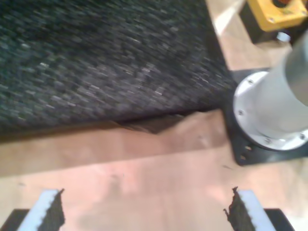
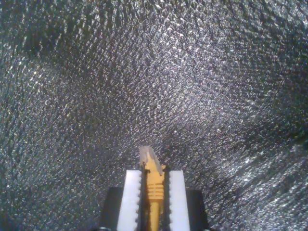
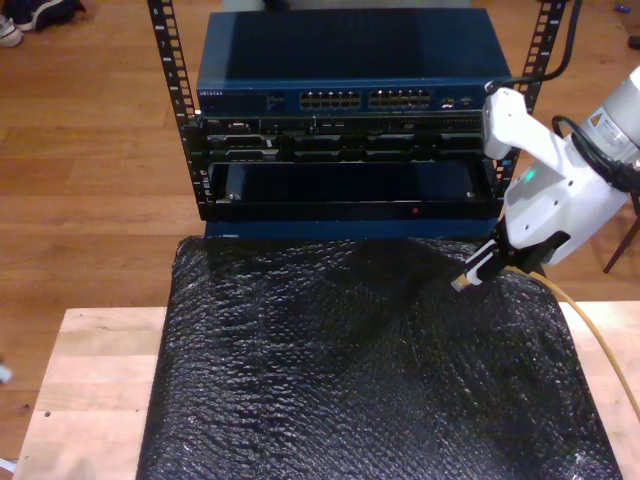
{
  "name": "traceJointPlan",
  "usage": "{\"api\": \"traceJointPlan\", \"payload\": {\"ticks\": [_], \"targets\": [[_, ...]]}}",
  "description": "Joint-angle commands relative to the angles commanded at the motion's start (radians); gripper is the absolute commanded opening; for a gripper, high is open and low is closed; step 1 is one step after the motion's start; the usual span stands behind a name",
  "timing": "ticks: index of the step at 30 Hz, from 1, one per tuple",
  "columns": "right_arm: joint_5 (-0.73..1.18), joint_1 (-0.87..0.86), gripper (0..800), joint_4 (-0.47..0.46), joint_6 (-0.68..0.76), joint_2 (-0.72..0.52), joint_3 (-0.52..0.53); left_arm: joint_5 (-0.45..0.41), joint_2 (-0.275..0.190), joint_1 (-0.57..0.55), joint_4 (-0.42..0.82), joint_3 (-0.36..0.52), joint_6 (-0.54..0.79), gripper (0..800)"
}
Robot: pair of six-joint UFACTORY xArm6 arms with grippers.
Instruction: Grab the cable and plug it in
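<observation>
First wrist view:
Gripper: you see my first gripper (image 1: pixel 144 211) with its two toothed pale-blue fingers (image 1: pixel 48 211) standing well apart and nothing between them.
Surface: a light wooden tabletop (image 1: pixel 144 187) lies under the jaws.
Mat: a black textured bubble-wrap mat (image 1: pixel 96 57) covers the table beyond the jaws, one edge lifted slightly off the wood.
Arm base: a grey cylindrical arm column on a white round flange (image 1: pixel 269 110) sits bolted to a black plate just beside the mat.
Box: a yellow box with a dark button (image 1: pixel 276 12) stands near the flange; blur hides its detail.

Second wrist view:
Gripper: you see my second gripper (image 2: pixel 153 192) clamped on the long thin yellow network cable (image 2: pixel 153 190).
Plug: the small clear plastic plug (image 2: pixel 148 155) juts past the white fingertips (image 2: pixel 131 192), raised over the mat.

Exterior view:
Gripper: my second gripper (image 3: pixel 478 267) sits at the exterior view's right, on a white arm (image 3: pixel 550 200), above the mat's (image 3: pixel 360 370) far edge.
Cable: the yellow cable (image 3: pixel 600 340) runs from the jaws toward the exterior view's lower right, across the mat's corner; the plug (image 3: pixel 461 283) points toward the exterior view's lower left.
Rack: a black open-frame rack holding a blue network switch with rows of ports (image 3: pixel 345 90) stands beyond the mat, apart from the plug.
Floor: brown wooden floorboards (image 3: pixel 90 150) surround the rack.
</observation>
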Motion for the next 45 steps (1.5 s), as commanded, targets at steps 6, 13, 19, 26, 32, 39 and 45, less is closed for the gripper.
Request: {"api": "traceJointPlan", "payload": {"ticks": [6,13,19,26,32,39,45], "targets": [[0.000,0.000,0,0.000,0.002,0.008,0.000,-0.005,-0.058,0.092,0.083,0.127,0.114,799],[0.000,0.000,0,0.000,0.002,0.023,0.000,-0.026,-0.083,0.233,0.153,0.221,0.238,799],[0.000,0.000,0,0.000,0.002,0.023,0.002,-0.103,-0.084,0.341,0.212,0.295,0.322,799],[0.000,0.000,0,0.000,0.002,0.023,0.006,-0.152,-0.091,0.411,0.250,0.354,0.373,800],[0.002,0.000,0,-0.002,0.002,0.023,0.009,-0.183,-0.138,0.427,0.267,0.413,0.388,800],[0.006,-0.002,0,-0.003,0.002,0.021,0.011,-0.292,-0.209,0.427,0.270,0.537,0.402,800],[0.006,-0.002,0,-0.005,0.000,0.021,0.011,-0.301,-0.213,0.439,0.272,0.548,0.440,800]]}}
